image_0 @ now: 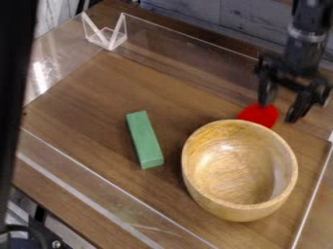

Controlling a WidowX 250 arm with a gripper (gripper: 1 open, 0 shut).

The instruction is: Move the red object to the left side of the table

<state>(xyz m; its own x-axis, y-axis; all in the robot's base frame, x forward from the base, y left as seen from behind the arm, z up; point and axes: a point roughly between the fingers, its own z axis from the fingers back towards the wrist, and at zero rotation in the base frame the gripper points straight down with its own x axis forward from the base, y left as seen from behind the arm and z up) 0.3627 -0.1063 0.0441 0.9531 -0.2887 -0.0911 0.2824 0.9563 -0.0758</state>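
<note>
The red object [259, 116] is a small red toy fruit lying on the table [92, 107] at the right, just behind the bowl's rim and partly hidden by it. My dark gripper [287, 100] hangs right above and slightly behind it, at its right end. The fingers [270, 92] stand apart with nothing between them. The fingertips reach about down to the top of the fruit; I cannot tell whether they touch it.
A round wooden bowl [240, 195] stands at the front right, close to the fruit. A green rectangular block [144, 139] lies in the middle. Low clear walls [78, 180] edge the table, with a folded clear piece [103, 31] at the back left. A dark blurred band [12, 117] covers the left edge of the view.
</note>
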